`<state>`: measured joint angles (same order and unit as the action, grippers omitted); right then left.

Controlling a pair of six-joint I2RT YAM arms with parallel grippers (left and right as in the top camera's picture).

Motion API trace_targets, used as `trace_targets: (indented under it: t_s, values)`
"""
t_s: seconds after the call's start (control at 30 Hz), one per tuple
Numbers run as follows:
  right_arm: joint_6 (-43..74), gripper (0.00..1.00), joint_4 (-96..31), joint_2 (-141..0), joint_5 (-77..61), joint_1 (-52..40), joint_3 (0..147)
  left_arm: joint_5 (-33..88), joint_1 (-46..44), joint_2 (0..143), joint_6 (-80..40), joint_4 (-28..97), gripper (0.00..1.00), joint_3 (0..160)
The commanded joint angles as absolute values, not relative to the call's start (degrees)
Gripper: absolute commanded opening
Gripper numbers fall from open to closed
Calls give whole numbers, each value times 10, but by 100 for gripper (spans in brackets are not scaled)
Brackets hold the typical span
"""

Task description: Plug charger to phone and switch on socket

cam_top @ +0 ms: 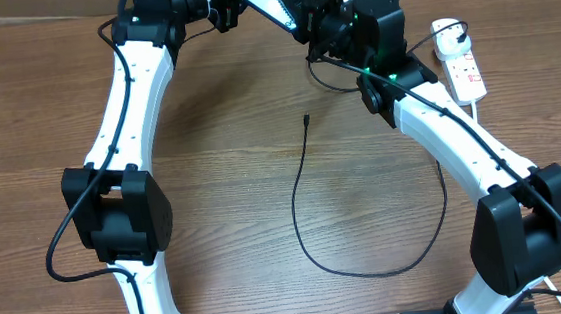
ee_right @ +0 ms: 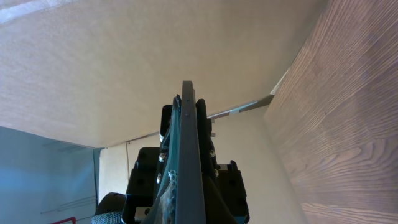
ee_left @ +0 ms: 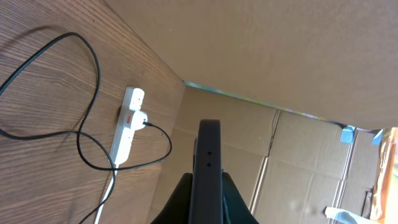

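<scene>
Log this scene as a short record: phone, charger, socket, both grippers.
phone: held above the table, between both grippers
left gripper: shut on phone
right gripper: shut on phone
charger: loose on table, tip free, not in phone
socket: right side of table, plug in it
switch: cannot tell

Bright, even light; soft shadows on the table (foreground blurs in 2 wrist views).
</scene>
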<state>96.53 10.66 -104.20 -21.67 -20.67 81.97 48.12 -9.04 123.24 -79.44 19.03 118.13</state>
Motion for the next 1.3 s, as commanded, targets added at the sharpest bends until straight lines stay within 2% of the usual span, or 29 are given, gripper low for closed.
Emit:
trace_targets:
  t_s: [0.0,0.2,0.3,0.37,0.53,0.83,0.97,1.13,1.27]
  values:
    - [947,4,102,-1016,-297,-224,833,481,-101,1227,-785,177,4,1194]
    - [947,16,102,-1016,-296,-224,833,481,-101,1227,-785,177,4,1194]
    - [947,31,102,-1016,-294,-222,833,481,-100,1227,-784,180,4,1194]
    - [947,45,102,-1016,-292,-217,833,481,-100,1227,-783,182,4,1194]
    - [941,68,102,-1016,-292,-199,833,479,-98,1227,-771,198,4,1194]
    - [857,91,95,-1016,-317,-145,833,483,-82,1227,-743,232,4,1194]
    - [800,94,15,-1016,-324,-108,833,524,-69,1227,-741,249,4,1194]
    - [663,99,-138,-1016,-309,-48,833,587,-43,1227,-709,292,4,1194]
    - [550,96,-227,-1016,-306,-20,833,627,-28,1227,-637,382,4,1194]
